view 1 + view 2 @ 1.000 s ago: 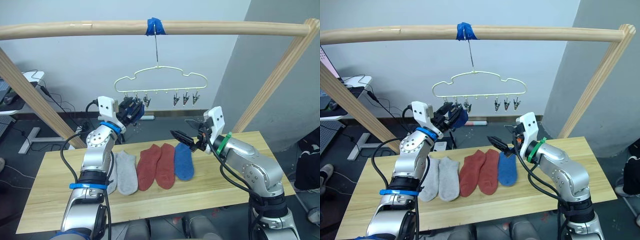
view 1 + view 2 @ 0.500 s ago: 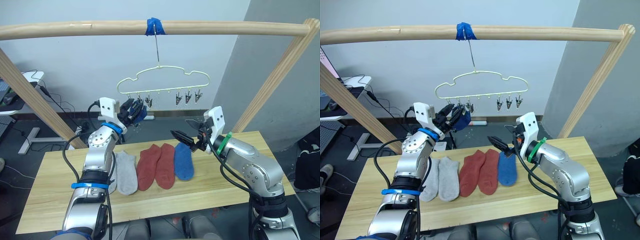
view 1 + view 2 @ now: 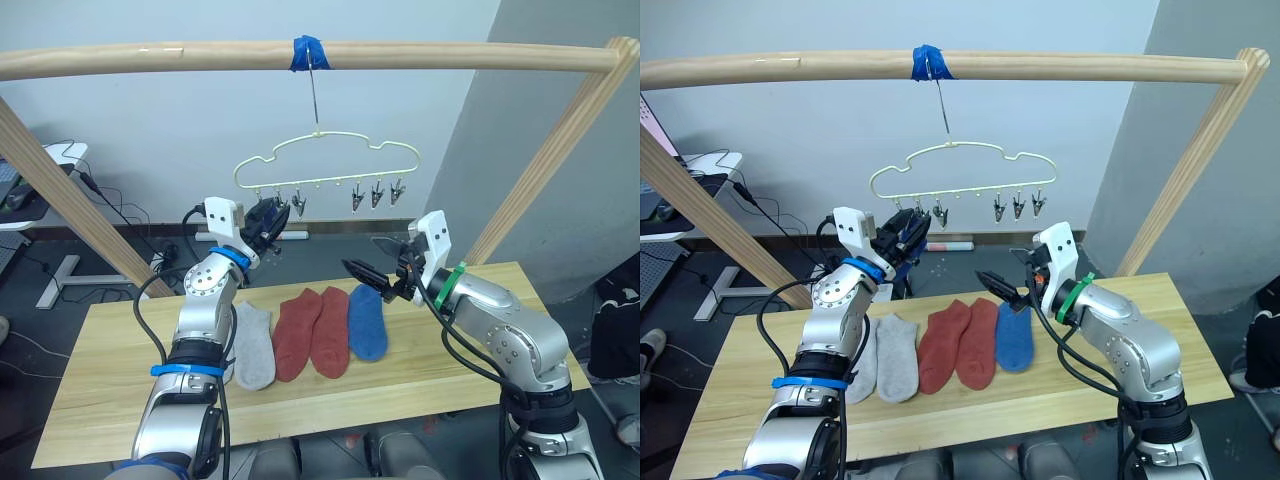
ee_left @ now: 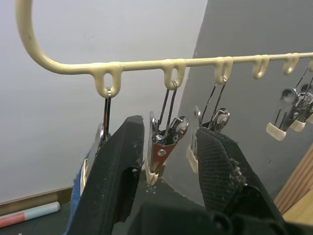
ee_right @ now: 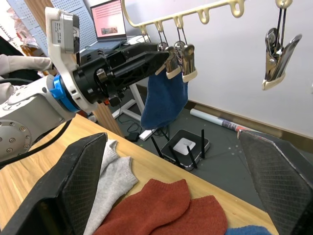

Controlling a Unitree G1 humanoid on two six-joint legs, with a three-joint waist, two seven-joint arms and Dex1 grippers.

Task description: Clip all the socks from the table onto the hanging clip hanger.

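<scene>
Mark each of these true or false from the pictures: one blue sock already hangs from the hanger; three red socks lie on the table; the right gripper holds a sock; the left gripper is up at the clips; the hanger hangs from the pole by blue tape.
1. One blue sock hangs from a clip on the hanger. True.
2. Three red socks lie on the table. False: two red socks lie there, between two grey socks and another blue sock.
3. The right gripper holds a sock. False: it is open and empty, above the table.
4. The left gripper is up at the clips. True: its open fingers flank one clip.
5. The hanger's hook meets the pole at the blue tape. True.
</scene>
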